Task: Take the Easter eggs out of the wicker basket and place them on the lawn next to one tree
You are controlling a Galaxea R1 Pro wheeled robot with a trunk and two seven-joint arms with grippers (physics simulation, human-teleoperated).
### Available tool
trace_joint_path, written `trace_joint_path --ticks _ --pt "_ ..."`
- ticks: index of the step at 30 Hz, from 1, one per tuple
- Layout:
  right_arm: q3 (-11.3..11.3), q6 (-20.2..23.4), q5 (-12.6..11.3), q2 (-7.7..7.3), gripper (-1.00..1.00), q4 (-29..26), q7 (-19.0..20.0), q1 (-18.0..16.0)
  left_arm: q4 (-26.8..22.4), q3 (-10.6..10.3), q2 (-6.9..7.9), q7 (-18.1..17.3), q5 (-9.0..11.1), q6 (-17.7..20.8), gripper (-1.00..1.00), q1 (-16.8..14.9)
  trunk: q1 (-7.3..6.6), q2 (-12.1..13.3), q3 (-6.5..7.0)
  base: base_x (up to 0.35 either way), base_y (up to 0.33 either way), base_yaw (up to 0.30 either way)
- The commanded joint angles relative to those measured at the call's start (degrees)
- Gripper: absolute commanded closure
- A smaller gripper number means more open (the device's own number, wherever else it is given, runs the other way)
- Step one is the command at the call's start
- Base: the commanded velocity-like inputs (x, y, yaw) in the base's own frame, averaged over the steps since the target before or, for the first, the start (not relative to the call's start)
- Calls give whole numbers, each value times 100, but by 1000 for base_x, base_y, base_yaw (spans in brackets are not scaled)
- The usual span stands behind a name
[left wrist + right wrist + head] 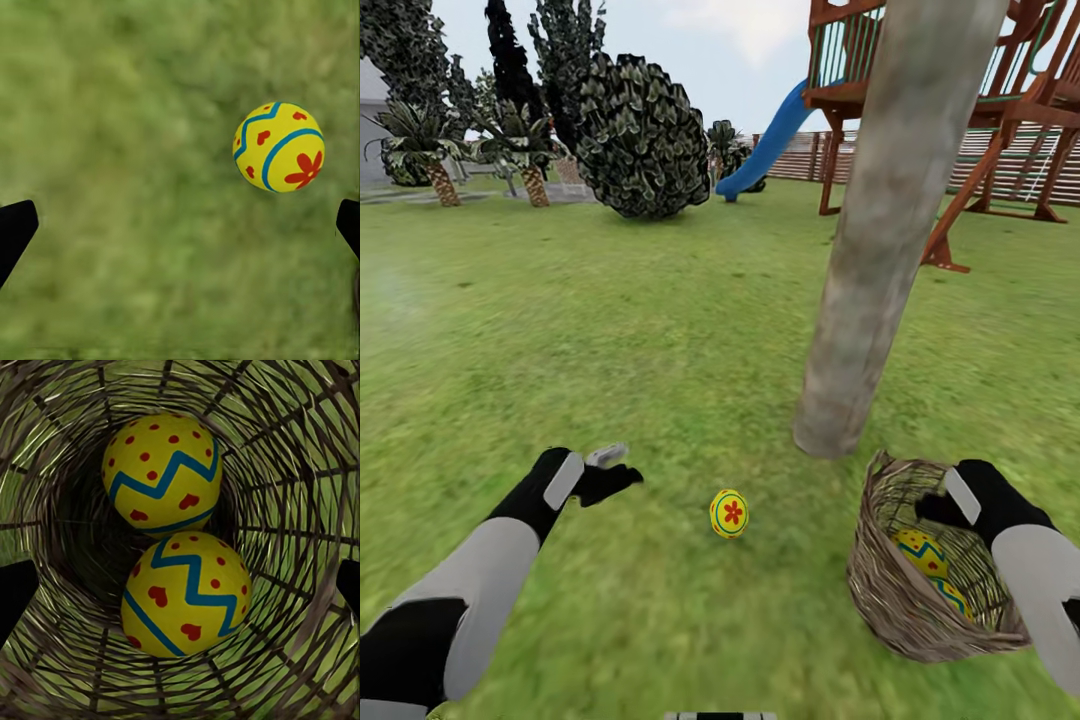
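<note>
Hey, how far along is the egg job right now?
One Easter egg already lies on the lawn near the tree, with the left claw open beside it. The right claw is open at the wicker basket's mouth, gripping nothing yet. Two eggs remain inside, both to be moved beside the same tree.

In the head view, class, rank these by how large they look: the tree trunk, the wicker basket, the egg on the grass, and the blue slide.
1. Tree trunk, largest.
2. Wicker basket.
3. Blue slide, though it stands far back, so its look misleads.
4. Egg on the grass, smallest.
</note>
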Motion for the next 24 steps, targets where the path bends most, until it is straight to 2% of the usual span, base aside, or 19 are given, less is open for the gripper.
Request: trace_joint_path --ticks 1,3,5,8,9,10,11,12,13,16,23,24 --pt "-10 106 -61 -6 -100 -7 -46 -19 -240 25 -52 285 115 372 -100 3 1 -4 -28 0 0 0" --pt "-9 208 -60 -12 -100 0 -38 -36 -412 39 -171 732 224 833 -100 -2 7 -6 -73 0 0 0" --pt "-9 247 -62 -14 -100 2 -28 -42 -151 39 -263 1060 266 987 -100 -116 12 -9 -117 0 0 0" --pt "-9 277 -64 -22 -100 9 -12 -48 1110 52 -480 1370 400 1082 -100 -1020 19 -13 -183 0 0 0" --pt "-9 279 -64 -24 -100 12 -11 -48 1282 51 -521 1397 430 1087 -100 -1158 22 -14 -206 0 0 0" --pt "-9 282 -64 -35 -100 12 -9 -48 1589 52 -597 1439 481 1092 -100 -1423 25 -16 -228 0 0 0" --pt "-9 284 -66 -65 -100 16 -6 -48 1729 53 -632 1455 503 1093 -100 -1553 27 -17 -250 0 0 0" --pt "-9 285 -72 -108 -100 20 2 -48 2055 55 -730 1484 565 1095 -100 -1888 30 -18 -272 0 0 0" --pt "-9 286 -77 -147 -100 20 15 -48 2173 56 -789 1495 606 1093 -100 -2033 32 -20 -294 0 0 0" --pt "-9 282 -77 -203 -100 21 77 -48 2323 62 -894 1505 716 1092 -100 -2223 40 -24 -361 0 0 0" --pt "-9 249 -67 -236 -100 41 375 -48 2378 85 -949 1416 794 1079 -100 -2285 58 -33 -516 0 0 0" --pt "-9 238 -64 -242 -100 49 414 -45 2389 90 -977 1235 799 1075 -100 -2289 61 -34 -538 0 0 0"
